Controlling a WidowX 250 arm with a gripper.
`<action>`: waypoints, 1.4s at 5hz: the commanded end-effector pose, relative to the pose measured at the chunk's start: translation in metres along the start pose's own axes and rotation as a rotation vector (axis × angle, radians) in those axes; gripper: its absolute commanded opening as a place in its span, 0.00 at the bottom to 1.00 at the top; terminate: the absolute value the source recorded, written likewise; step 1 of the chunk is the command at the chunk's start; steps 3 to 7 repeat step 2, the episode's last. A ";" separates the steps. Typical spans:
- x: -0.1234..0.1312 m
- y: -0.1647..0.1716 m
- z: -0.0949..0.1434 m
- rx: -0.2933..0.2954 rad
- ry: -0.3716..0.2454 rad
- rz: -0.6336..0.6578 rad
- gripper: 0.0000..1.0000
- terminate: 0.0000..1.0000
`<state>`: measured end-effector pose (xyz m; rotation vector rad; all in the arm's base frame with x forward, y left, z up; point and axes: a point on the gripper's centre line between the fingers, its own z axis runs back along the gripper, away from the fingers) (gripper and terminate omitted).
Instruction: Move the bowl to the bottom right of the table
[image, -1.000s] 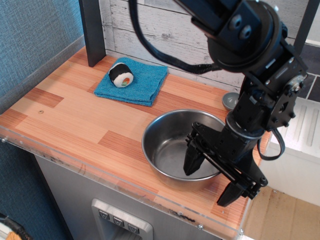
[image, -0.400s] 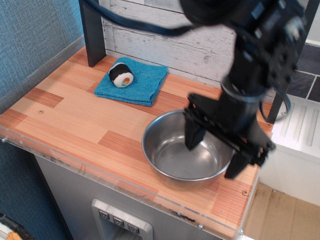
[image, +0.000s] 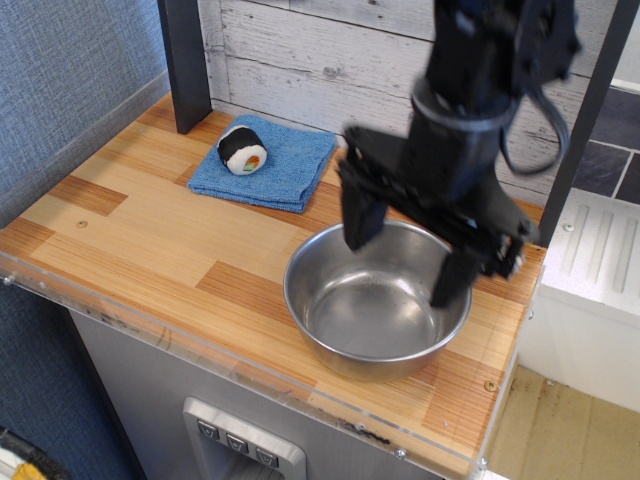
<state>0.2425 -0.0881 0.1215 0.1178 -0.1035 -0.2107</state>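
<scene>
A blue towel lies by the whitewashed plank wall, bearing what looks like a toy sushi roll; a dark post stands left.

Two bowls, one blue towel, one sushi roll.

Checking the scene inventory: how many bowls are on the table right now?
2. The larger bowl sits at the table's near right end, below the open gripper. The arm hides the small one behind it.

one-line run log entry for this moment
tool: open, above bowl, empty | steel bowl: table bottom right | sushi toy: on blue towel
</scene>
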 end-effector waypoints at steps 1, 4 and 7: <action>-0.001 0.000 0.011 -0.010 -0.049 0.001 1.00 0.00; -0.001 0.000 0.011 -0.010 -0.049 0.001 1.00 1.00; -0.001 0.000 0.011 -0.010 -0.049 0.001 1.00 1.00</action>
